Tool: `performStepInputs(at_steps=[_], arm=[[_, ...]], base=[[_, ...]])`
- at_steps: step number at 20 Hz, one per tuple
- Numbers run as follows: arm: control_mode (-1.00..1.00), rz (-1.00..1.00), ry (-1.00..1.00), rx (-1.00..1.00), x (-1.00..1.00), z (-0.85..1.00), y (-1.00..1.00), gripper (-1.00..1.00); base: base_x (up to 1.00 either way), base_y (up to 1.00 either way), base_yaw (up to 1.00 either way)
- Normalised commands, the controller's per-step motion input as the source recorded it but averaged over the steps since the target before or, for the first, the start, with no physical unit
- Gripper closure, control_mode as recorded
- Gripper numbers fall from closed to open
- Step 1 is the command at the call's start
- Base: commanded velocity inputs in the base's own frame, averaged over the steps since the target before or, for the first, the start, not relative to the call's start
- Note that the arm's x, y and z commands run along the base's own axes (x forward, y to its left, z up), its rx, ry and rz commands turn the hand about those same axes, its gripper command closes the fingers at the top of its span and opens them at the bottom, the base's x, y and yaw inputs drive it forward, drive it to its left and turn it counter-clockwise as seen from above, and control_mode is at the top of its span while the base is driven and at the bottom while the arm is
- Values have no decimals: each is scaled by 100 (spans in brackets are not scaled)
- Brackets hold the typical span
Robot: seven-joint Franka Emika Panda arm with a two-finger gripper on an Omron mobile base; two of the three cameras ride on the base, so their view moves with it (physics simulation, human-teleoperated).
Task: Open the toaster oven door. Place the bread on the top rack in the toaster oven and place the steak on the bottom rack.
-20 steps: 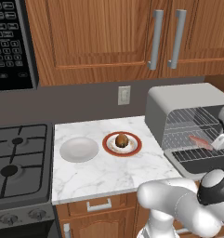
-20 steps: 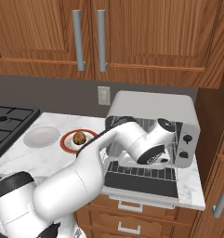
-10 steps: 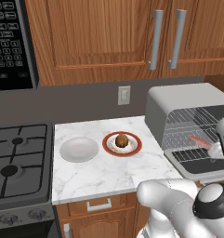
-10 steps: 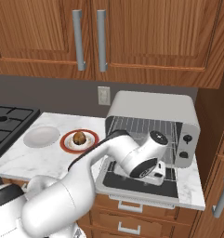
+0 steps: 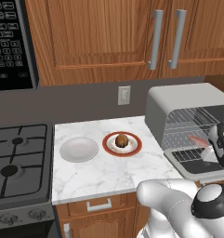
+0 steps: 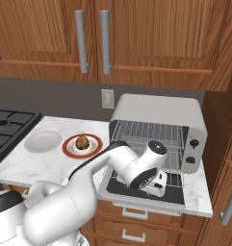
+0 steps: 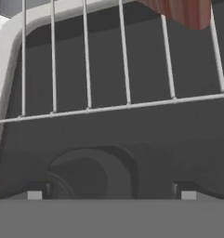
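Oven door [image 6: 136, 190] was down, steak [image 5: 198, 140] already on a rack; gripper [image 6: 158, 183] wide, empty. Bread [image 5: 122, 139] was left on its plate [image 5: 135, 146].

My arm [image 6: 64, 211]: glossy white rounded shell segments, smooth and bulbous, no cables or screws that I can see. Joints: dark grey to black discs and caps. Gripper [image 6: 158, 181]: white boxy hand body; in my hand view, two small light grey finger tips [image 7: 35, 191].
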Motion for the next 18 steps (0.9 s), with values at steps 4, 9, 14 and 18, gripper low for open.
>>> performStepInputs(at_steps=[4, 9, 14, 18], arm=[[-100, -2, 7, 0, 26, -29, 0, -100], [-100, 0, 1, 0, 31, -29, 0, -100], [-100, 0, 0, 0, 28, -23, 0, -100], [-100, 0, 0, 0, 19, -17, 0, -100]], base=[[0, 0, 0], [0, 0, 0], [0, 0, 0], [0, 0, 0]])
